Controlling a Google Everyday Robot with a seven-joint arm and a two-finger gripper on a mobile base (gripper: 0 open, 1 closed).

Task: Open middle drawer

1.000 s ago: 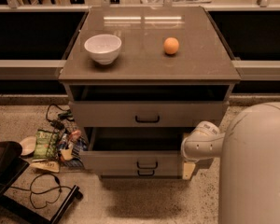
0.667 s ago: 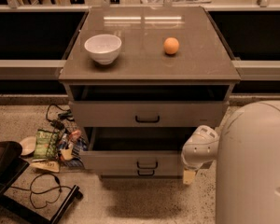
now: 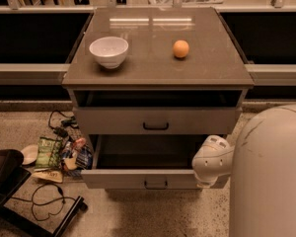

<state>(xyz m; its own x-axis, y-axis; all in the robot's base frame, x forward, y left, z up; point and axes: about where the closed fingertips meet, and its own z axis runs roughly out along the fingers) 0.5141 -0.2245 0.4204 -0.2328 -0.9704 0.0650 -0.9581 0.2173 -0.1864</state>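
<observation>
the middle drawer stands pulled well out of the grey cabinet, its low front panel facing the camera with a small black bar handle at the centre. behind the panel the long tray is in shadow, and nothing can be made out inside it. above it sits the taller-fronted drawer, which carries its own black handle and is out only a little, with a dark gap showing under the top.

the gripper is low at the right front corner of the middle drawer, at the end of a rounded white arm segment that reaches in from the robot's big white body at the right edge. it lies against or just beside that corner. it is about a third open, but i cannot tell whether it has hold of anything.

on the surface a white bowl stands upright towards the left and an orange lies towards the right — the two are well apart.

on the floor to the left of the cabinet lie a heap of snack bags, a small white plate and loose black cables.
</observation>
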